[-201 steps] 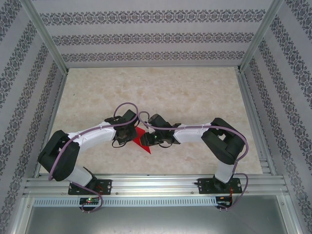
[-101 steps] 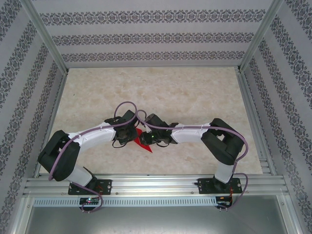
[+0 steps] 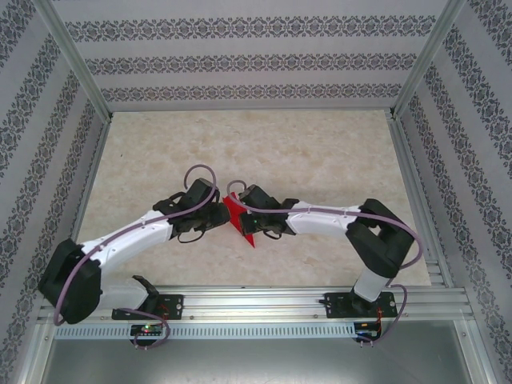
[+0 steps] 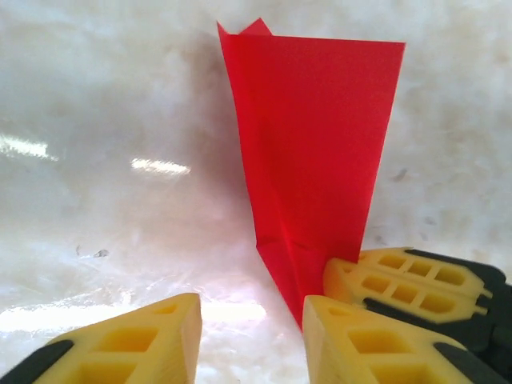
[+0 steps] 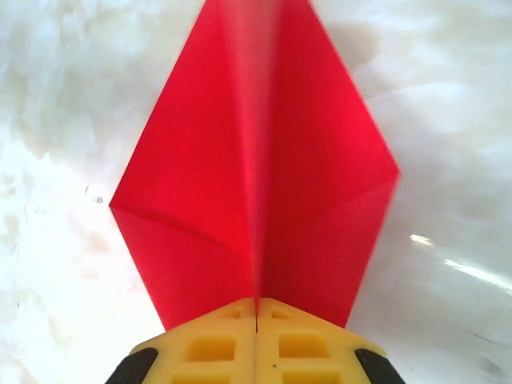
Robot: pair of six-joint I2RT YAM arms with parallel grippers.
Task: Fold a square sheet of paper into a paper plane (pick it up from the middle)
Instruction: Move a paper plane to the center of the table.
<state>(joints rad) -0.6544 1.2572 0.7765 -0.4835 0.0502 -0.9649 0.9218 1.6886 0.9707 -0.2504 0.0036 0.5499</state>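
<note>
The plane (image 5: 256, 176) looks folded already, a creased dart midway along the table (image 3: 320, 144) toward its near edge, right gripper (image 5: 256, 308) pinching the centre crease, left gripper (image 4: 248, 320) spread beside the plane, so little seems left.

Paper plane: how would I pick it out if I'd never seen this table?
Start at the pale marble table and go to its near middle. There the right gripper pinches the paper plane. It is the sole bright red thing, a narrow creased kite against pale stone.
</note>
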